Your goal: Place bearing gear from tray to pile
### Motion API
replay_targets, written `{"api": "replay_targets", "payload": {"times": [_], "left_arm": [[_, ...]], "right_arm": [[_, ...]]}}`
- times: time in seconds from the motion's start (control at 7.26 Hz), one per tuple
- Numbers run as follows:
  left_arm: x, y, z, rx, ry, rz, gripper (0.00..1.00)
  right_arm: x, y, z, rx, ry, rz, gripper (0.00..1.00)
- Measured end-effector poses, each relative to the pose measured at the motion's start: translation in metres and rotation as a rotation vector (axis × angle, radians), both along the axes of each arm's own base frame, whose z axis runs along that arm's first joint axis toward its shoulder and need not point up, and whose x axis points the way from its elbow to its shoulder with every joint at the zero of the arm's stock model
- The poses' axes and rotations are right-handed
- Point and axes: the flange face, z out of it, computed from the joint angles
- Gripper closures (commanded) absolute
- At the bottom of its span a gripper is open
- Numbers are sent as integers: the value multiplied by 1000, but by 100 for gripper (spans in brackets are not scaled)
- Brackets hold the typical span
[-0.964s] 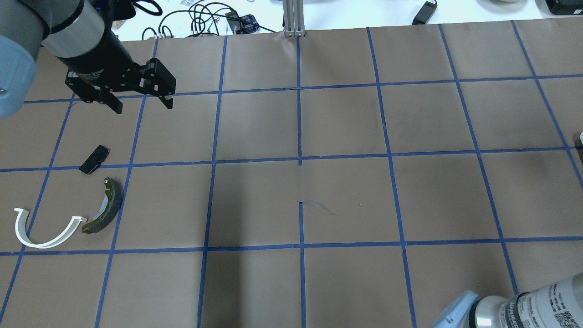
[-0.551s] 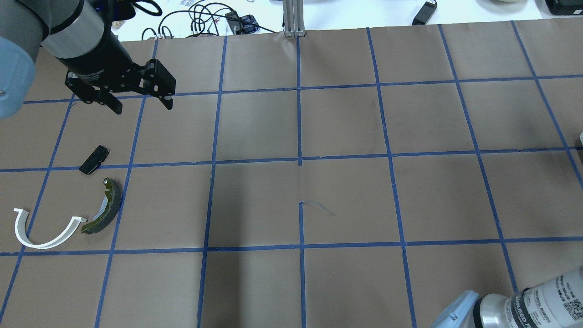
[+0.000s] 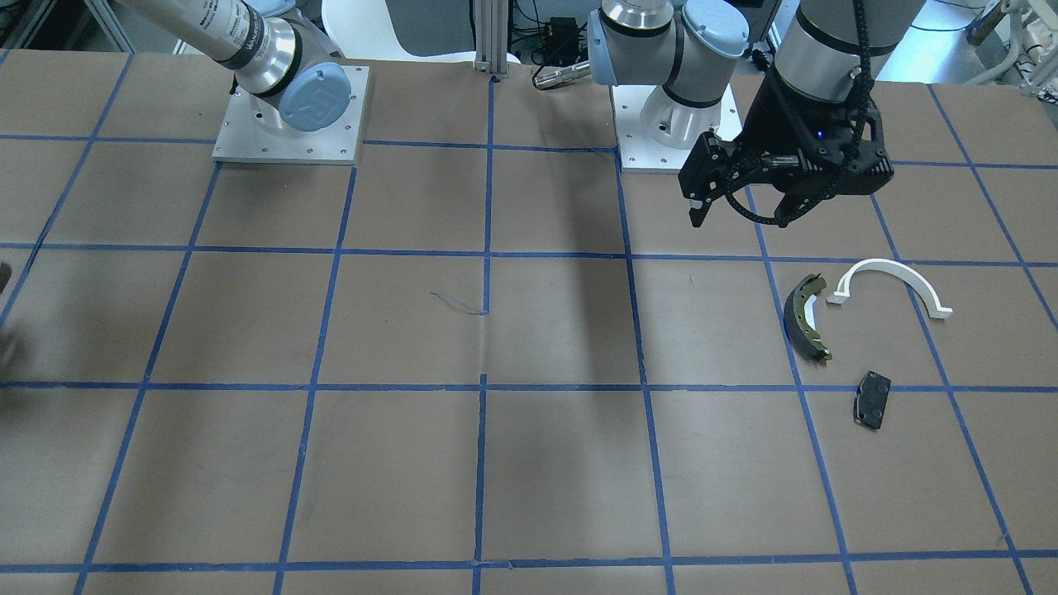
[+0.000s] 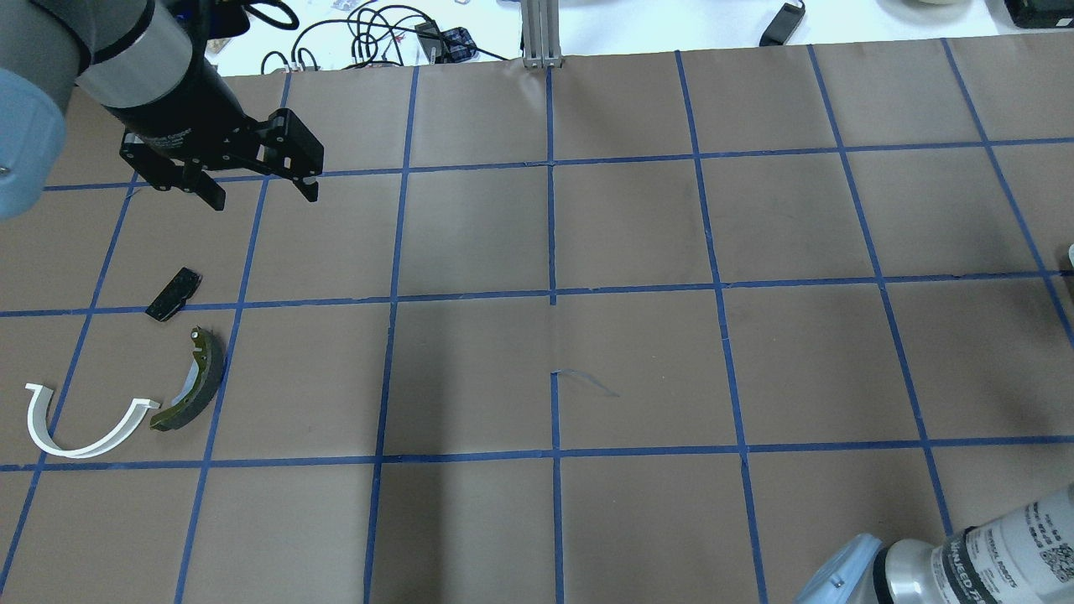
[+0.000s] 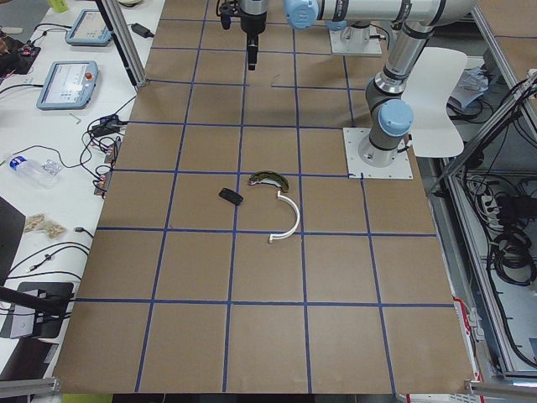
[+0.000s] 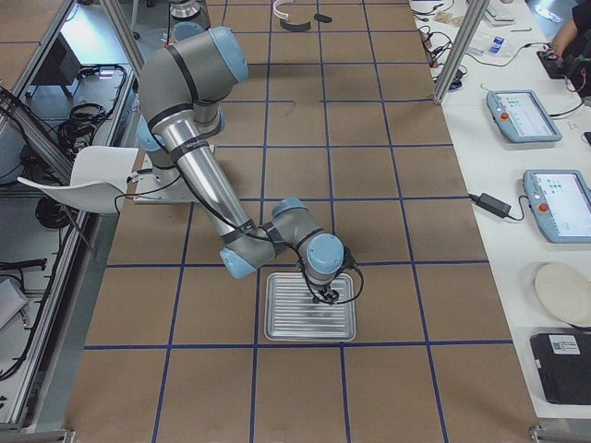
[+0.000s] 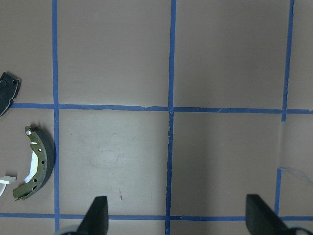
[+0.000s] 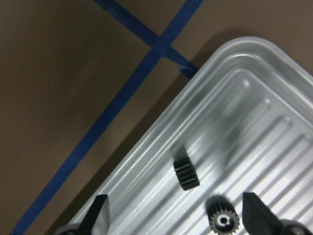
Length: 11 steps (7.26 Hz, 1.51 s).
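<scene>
Over tray [image 8: 254,88], right jaws wide apart, empty, nr bearing gear [image 8: 222,220].

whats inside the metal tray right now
Two small black gears sit in the ribbed tray: an on-edge gear and a flat gear, bore up. The wrist view shows only one corner; from the side the right arm covers part of the floor.
</scene>
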Motion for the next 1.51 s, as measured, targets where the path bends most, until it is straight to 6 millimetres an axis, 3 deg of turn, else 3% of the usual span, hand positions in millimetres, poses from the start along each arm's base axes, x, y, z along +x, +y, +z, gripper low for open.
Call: {"api": "replay_targets", "payload": {"times": [0.14, 0.41, 0.83, 1.1, 1.51], "left_arm": [[0, 0, 0, 0, 0, 0, 0], [0, 0, 0, 1, 0, 0, 0], [0, 0, 0, 2, 1, 0, 0], [0, 1, -2, 4, 1, 0, 0], [0, 1, -2, 5, 1, 0, 0]], "right_arm": [[6, 1, -7, 0, -6, 45, 23], [7, -2, -8, -26, 25, 101, 27], [4, -5, -7, -46, 52, 109, 57], [7, -10, -8, -52, 61, 100, 97], [14, -16, -4, -51, 64, 59, 100]]}}
